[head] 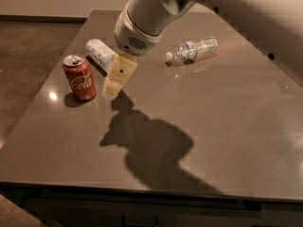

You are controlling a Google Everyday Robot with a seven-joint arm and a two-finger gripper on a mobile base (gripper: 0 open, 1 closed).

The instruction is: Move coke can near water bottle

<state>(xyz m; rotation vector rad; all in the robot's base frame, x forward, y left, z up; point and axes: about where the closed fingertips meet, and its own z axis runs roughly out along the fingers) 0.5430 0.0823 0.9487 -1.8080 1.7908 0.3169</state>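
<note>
Tabletop (227, 126) bears coke can (79, 78) just beside end effector (112, 88), seemingly apart.

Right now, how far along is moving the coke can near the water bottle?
Nothing done yet: the coke can stands upright at the left side of the table, well apart from the water bottle lying toward the far side. In hand: the gripper hangs close beside the can, not around it. Left: grasp, carry and set it by the bottle.

Tan end effector (112, 87) left of centre, tip down-left, on a white arm (154, 6) from upper right.
</note>
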